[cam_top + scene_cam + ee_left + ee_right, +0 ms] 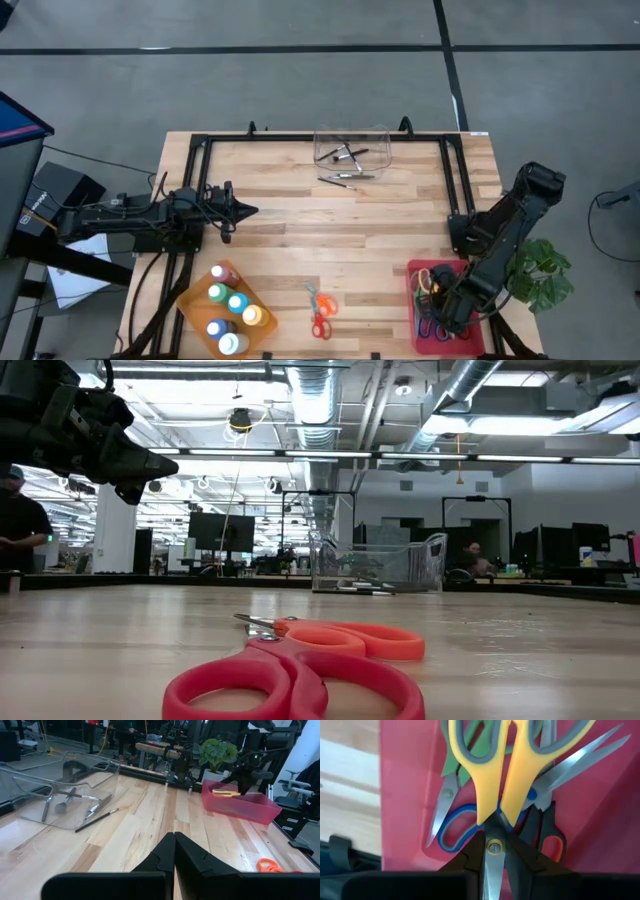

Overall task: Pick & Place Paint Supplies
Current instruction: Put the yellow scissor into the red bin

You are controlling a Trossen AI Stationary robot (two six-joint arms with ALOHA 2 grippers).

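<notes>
The right gripper (492, 851) is clamped narrowly on the yellow-handled scissors (495, 765) at their pivot, directly above the red bin (415, 318). A good release looks to need the handles low over the other scissors (460, 822) lying there, so nothing bounces out. The left gripper (174, 851) waits shut and empty over the table's left side, the red-handled scissors (320, 312) lying near the front edge.

No legible txt (labels too small).
</notes>
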